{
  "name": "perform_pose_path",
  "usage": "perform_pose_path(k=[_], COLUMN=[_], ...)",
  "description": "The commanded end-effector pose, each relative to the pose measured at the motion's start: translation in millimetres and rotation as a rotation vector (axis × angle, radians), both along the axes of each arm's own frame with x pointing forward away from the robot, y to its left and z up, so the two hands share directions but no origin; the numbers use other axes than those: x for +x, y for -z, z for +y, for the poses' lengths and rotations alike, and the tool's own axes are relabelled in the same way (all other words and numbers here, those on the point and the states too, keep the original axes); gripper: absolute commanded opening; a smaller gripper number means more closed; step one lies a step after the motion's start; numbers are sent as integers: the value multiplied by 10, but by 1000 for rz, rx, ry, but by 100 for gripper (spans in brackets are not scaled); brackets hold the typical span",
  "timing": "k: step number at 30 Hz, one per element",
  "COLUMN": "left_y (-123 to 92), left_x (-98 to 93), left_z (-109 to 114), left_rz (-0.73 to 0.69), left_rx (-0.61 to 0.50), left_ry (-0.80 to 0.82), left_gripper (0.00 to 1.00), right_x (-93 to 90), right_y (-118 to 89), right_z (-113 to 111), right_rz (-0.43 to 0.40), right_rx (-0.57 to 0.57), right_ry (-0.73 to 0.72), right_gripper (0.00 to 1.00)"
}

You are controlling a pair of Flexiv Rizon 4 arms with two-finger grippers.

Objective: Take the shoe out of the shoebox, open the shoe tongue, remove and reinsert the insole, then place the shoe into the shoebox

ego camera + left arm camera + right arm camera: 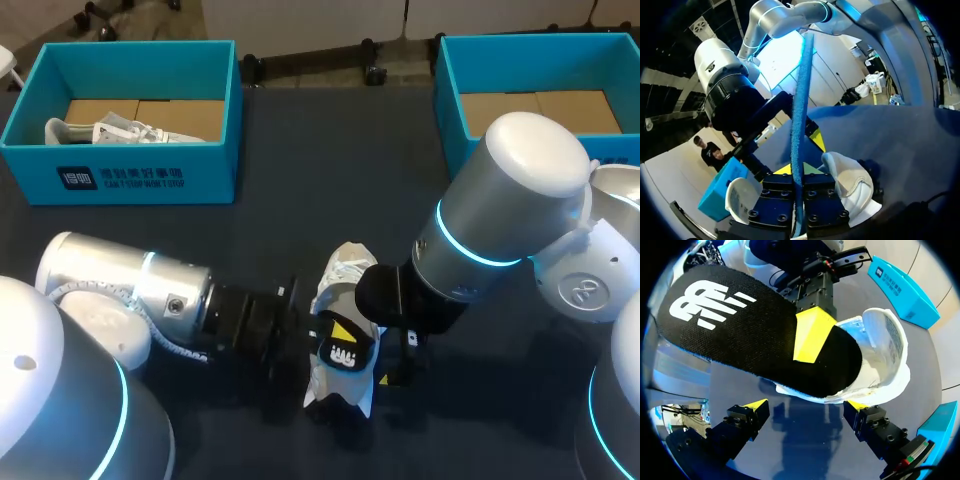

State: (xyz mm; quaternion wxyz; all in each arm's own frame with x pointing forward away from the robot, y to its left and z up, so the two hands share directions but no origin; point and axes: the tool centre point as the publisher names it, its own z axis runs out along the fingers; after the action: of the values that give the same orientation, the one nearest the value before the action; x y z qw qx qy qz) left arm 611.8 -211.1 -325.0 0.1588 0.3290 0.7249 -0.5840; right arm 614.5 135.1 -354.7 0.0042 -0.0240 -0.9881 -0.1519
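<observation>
Pinching the black insole [740, 335] tight, the left gripper [798, 172] could shove the white shoe [885, 350] away, because the right gripper [806, 405] gapes wide, holding nothing.

The shoe [345, 275] lies on the table [330, 160], near the front middle. The left gripper [796, 169] is just left of it, with the insole [342, 350] between its fingers, over the shoe's near end. The right gripper [805, 407] is just right of the shoe. At the back, the left box [120, 180] has another shoe [110, 131] in it, and the right box [450, 110] is far to the right
</observation>
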Motion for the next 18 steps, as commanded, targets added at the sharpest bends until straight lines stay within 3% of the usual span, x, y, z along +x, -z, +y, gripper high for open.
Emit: perform_pose_path(k=[1,18], left_y=[74,256], left_x=[81,286], left_z=[28,-71], left_rz=[-5,-40], left_rx=[-12,20], left_ry=[39,58], left_gripper=[0,0], right_x=[-13,-13], right_y=[5,5], right_z=[4,4], right_rz=[-2,-2], right_rx=[0,0], right_ry=[2,2], right_gripper=[100,100])
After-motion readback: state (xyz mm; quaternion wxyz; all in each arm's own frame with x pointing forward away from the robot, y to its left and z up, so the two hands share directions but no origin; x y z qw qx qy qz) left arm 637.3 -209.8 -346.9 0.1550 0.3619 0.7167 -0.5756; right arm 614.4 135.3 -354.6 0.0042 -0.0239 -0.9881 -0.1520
